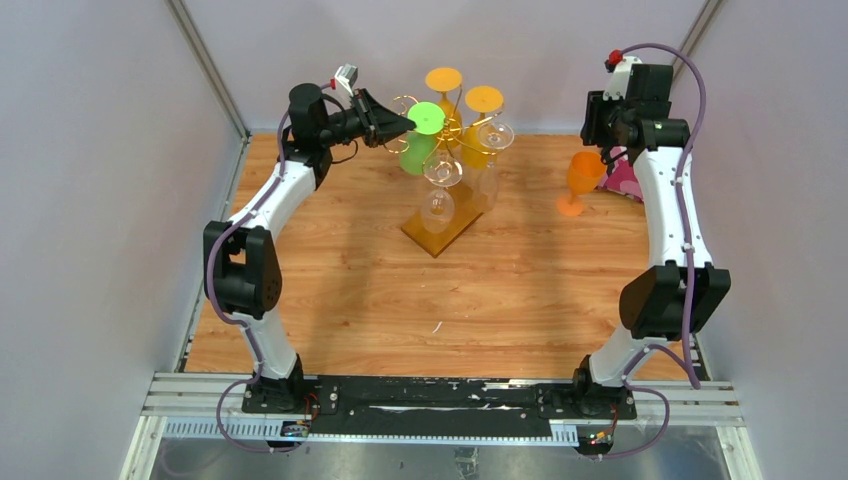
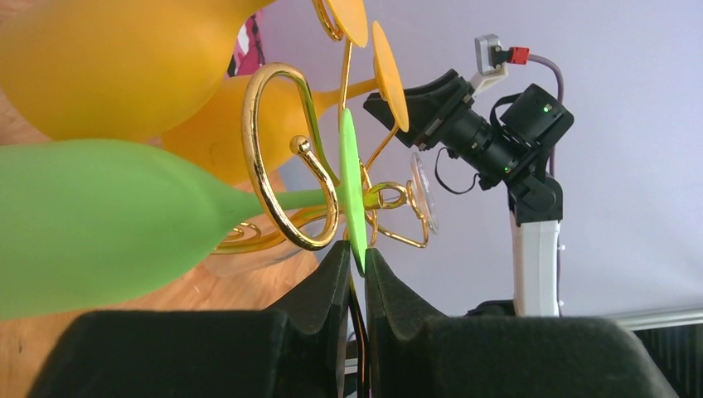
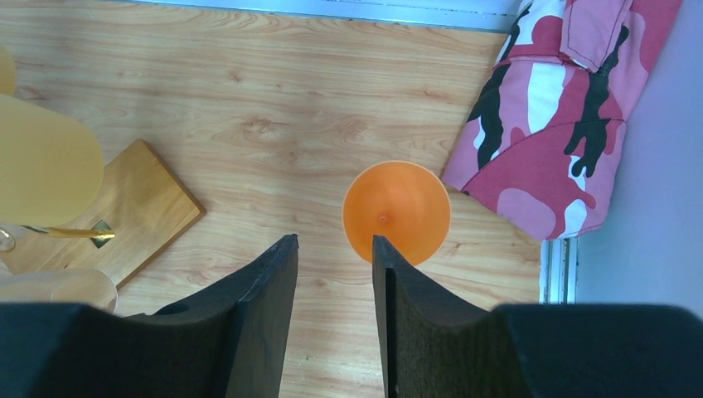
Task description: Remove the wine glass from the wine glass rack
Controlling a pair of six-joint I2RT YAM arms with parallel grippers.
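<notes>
The wine glass rack (image 1: pixel 458 125) is gold wire on a brown wooden base (image 1: pixel 441 231), standing mid-table towards the back. A green wine glass (image 1: pixel 418 152) hangs upside down from one curled arm (image 2: pixel 267 157), its bowl (image 2: pixel 99 224) at the left of the left wrist view. My left gripper (image 2: pixel 356 253) is shut on the edge of the glass's flat green foot (image 2: pixel 352 186). Over at the right, my right gripper (image 3: pixel 334 240) stands open with nothing between its fingers, just above an orange glass (image 3: pixel 396 211) that stands on the table (image 1: pixel 583 180).
Yellow-orange glasses (image 1: pixel 443 80) and clear ones (image 1: pixel 441 170) also hang on the rack, close around the green one. A pink camouflage cloth (image 3: pixel 572 108) lies at the table's far right edge. Grey walls close in the table on three sides.
</notes>
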